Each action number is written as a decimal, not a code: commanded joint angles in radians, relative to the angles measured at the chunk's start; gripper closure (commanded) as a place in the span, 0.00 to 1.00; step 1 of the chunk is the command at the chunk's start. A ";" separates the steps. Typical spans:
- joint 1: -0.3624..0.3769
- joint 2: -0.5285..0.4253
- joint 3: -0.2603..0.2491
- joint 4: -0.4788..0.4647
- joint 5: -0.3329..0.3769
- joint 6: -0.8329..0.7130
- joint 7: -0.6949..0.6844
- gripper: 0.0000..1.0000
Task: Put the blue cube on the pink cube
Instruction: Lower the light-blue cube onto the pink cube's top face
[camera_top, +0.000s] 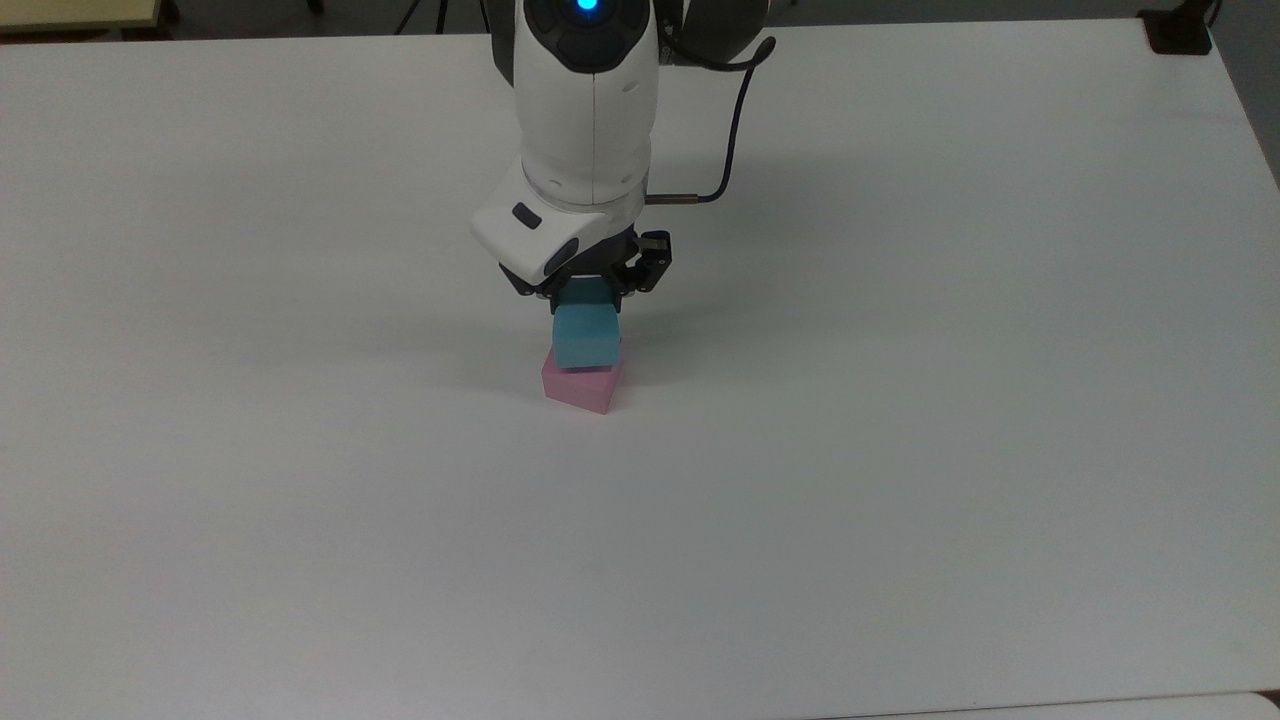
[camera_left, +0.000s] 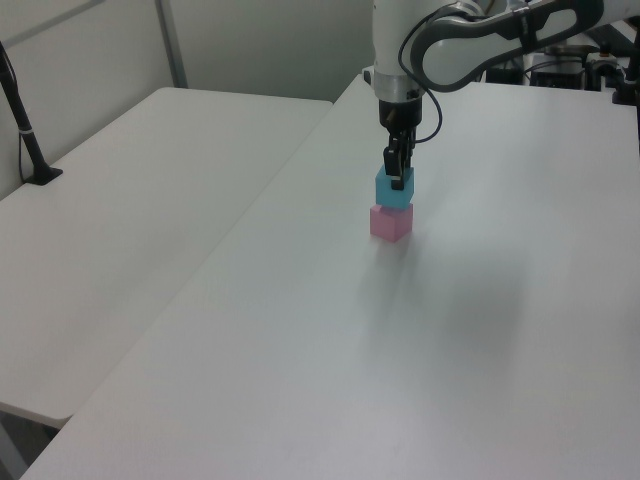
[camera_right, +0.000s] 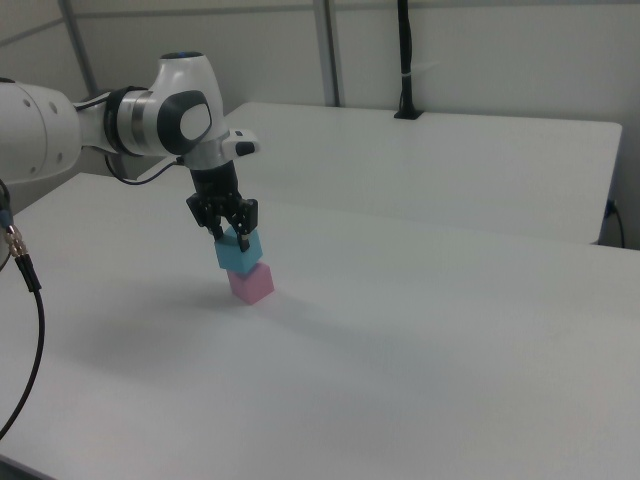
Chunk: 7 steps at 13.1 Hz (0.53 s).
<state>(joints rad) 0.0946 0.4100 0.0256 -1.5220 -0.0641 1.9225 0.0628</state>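
— Where is the blue cube (camera_top: 585, 337)?

— On top of the pink cube (camera_top: 581, 388), at 12 o'clock from it in the left view (their faces appear to touch, and their edges are turned a little out of line in the top view).

— And the pincer (camera_top: 588, 296)?

— Clenched on the blue cube's upper part, pointing straight down from the white arm (camera_top: 584, 120).

— Where does the stack stand?

— On the white desk (camera_top: 900, 450), near the middle of the top view, slightly toward 9 o'clock. A black post (camera_right: 405, 60) stands on a second desk (camera_right: 480, 160) at 12 o'clock in the right view.
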 joint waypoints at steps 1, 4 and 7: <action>0.002 0.010 -0.003 0.000 -0.020 -0.010 0.009 0.22; 0.002 0.015 -0.003 -0.004 -0.020 0.026 0.009 0.00; -0.003 -0.023 -0.004 0.005 -0.017 0.015 0.009 0.00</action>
<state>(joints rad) 0.0921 0.4287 0.0244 -1.5182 -0.0642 1.9348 0.0628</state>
